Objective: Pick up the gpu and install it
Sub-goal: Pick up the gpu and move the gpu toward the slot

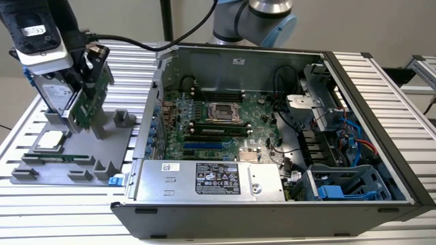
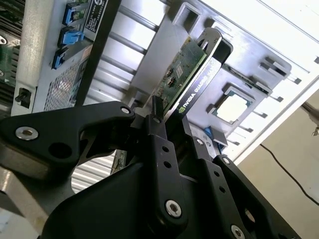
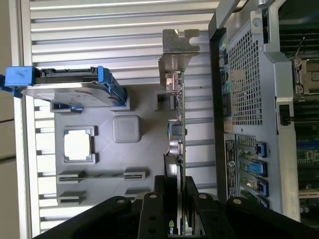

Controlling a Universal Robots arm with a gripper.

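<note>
Exterior view, gripper (image 1: 91,60) clamped shut on top edge of upright gpu (image 1: 85,106), card above grey holder tray (image 1: 103,149), just beside hard drive (image 1: 54,96), at exterior view's left of open computer case (image 1: 259,219).

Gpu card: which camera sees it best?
Second wrist view: the gpu shows its green face and chips close up. First wrist view: edge-on, with its silver bracket. Exterior view: farther off, held above the gray holder.

Exterior high; wrist views near gpu (image 3: 178,124)
</note>
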